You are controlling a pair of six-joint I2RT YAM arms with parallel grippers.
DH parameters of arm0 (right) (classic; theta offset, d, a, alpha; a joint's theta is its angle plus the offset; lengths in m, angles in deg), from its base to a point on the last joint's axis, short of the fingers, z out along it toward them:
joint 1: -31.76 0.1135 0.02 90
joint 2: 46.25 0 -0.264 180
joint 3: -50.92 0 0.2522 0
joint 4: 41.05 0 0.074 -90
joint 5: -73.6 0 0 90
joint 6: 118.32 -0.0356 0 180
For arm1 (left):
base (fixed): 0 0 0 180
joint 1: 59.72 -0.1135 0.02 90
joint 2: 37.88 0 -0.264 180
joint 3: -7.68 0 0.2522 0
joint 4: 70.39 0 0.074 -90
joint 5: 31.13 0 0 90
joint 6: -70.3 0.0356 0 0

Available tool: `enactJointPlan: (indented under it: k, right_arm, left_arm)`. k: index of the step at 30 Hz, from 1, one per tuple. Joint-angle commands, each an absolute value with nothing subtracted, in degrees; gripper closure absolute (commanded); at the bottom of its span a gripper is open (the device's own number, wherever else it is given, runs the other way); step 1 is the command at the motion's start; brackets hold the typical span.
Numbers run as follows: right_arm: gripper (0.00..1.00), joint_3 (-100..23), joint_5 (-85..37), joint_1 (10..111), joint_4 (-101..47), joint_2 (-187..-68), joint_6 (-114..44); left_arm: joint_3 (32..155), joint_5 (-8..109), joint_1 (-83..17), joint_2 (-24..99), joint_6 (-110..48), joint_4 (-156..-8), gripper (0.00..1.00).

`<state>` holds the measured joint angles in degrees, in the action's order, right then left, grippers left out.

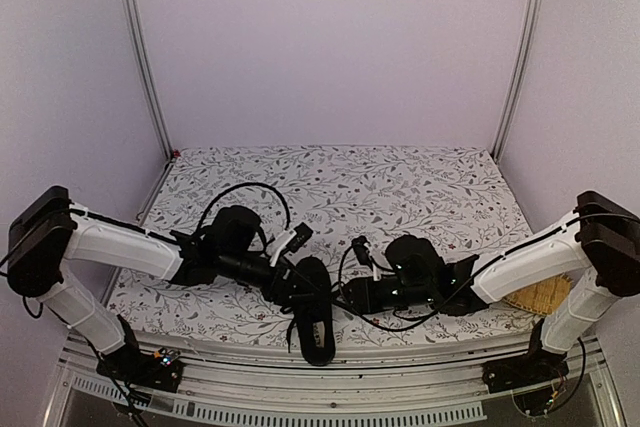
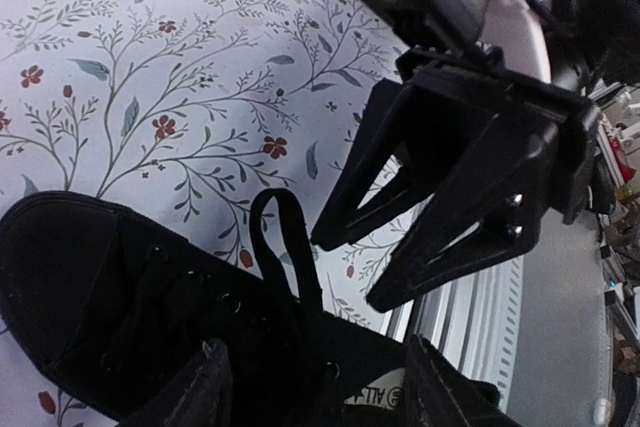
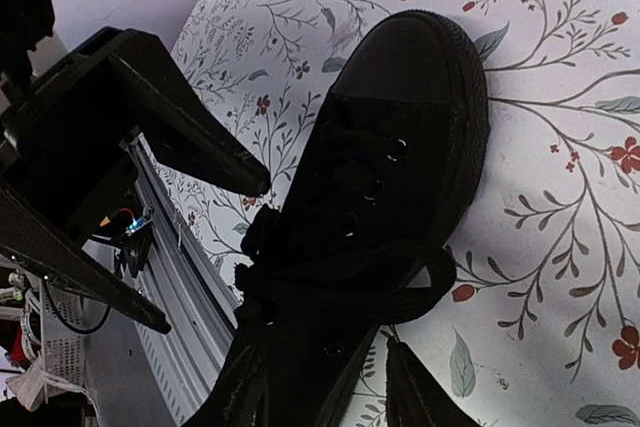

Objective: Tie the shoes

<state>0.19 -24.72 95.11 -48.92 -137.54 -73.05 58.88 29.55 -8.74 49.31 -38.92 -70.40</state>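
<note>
The black low-top shoe point(image 1: 318, 332) lies near the table's front edge between both arms. In the left wrist view its toe point(image 2: 70, 277) points left and a lace loop point(image 2: 285, 237) stands up beside the eyelets. My left gripper point(image 2: 320, 397) is open, with its fingers on either side of the shoe's laced top near the pale insole label point(image 2: 375, 397). My right gripper point(image 3: 330, 397) is also open and straddles the shoe point(image 3: 390, 167), just below a lace loop point(image 3: 400, 282) that lies across it. Neither holds a lace. The two grippers point(image 1: 298, 287) point(image 1: 350, 299) face each other over the shoe.
A floral mat point(image 1: 400, 187) covers the table. A metal rail point(image 1: 350, 387) runs along the near edge, close to the shoe's heel. A woven yellow thing point(image 1: 540, 297) lies under the right arm. Purple walls enclose the back and sides.
</note>
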Motion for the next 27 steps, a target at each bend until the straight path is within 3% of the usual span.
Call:
enactJointPlan:
  k: [1, 9, 16, 23, 27]
  right_arm:
    - [0.63, -3.2, -27.0, 95.2, -52.7, -141.8, -75.8]
    - [0.65, -5.3, -27.2, 95.2, -53.0, -144.8, -76.5]
    - [0.69, -7.0, -27.9, 95.2, -53.1, -147.2, -76.0]
    - [0.69, -6.8, -28.0, 95.1, -54.4, -147.3, -75.8]
    - [0.66, -4.7, -28.4, 94.6, -56.5, -146.0, -76.9]
  left_arm:
    - [61.6, 24.6, -8.9, 52.6, -34.2, -71.3, 0.44]
    - [62.9, 25.3, -8.8, 55.8, -33.7, -72.1, 0.54]
    - [62.0, 25.6, -8.8, 56.2, -34.7, -70.9, 0.80]
    - [61.6, 25.1, -8.8, 57.0, -35.4, -70.3, 0.98]
    - [59.3, 25.8, -8.9, 55.6, -37.9, -67.2, 1.00]
